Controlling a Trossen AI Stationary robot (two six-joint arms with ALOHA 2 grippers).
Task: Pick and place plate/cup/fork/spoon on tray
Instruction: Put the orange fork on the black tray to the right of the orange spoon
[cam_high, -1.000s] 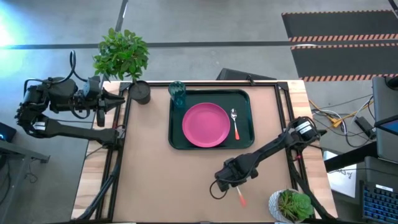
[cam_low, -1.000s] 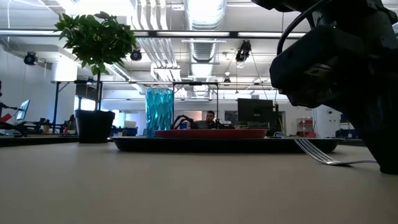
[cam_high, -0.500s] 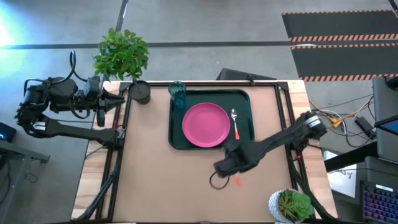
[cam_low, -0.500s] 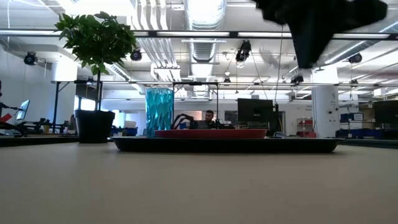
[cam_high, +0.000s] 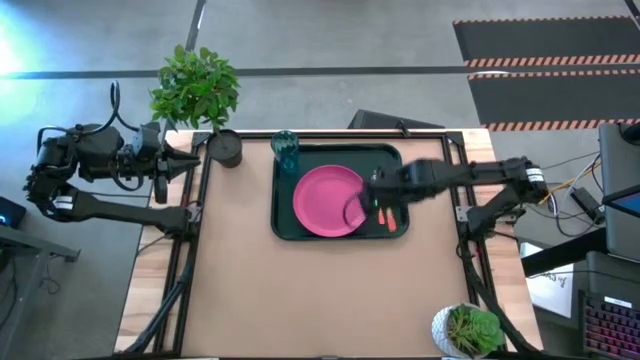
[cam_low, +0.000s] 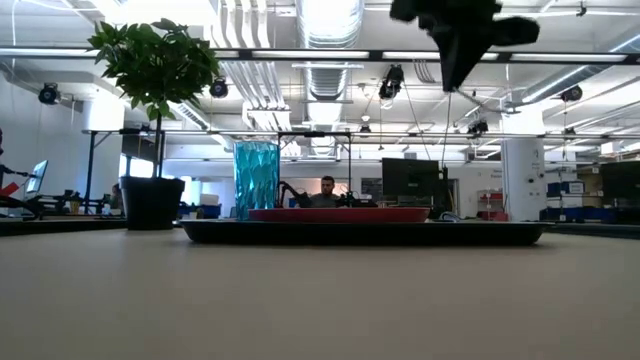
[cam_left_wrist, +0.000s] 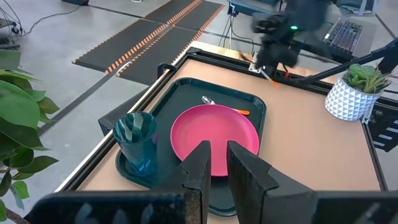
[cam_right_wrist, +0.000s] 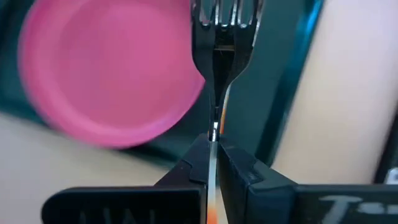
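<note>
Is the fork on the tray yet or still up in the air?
In the air. The right end effector is shut on the fork, carrying it above the tray, beside the plate.

overhead view straight down, low view level, both showing tray (cam_high: 283, 226)

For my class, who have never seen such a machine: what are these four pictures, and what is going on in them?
It is a robot with two dark arms at a table. One picture looks down from above, one looks level across the table, and two come from cameras on the wrists. A green tray holds a pink plate, a teal cup and a spoon. The right gripper is above the tray, pinching a fork. The left gripper waits off the table's edge, beside a potted plant.
</note>
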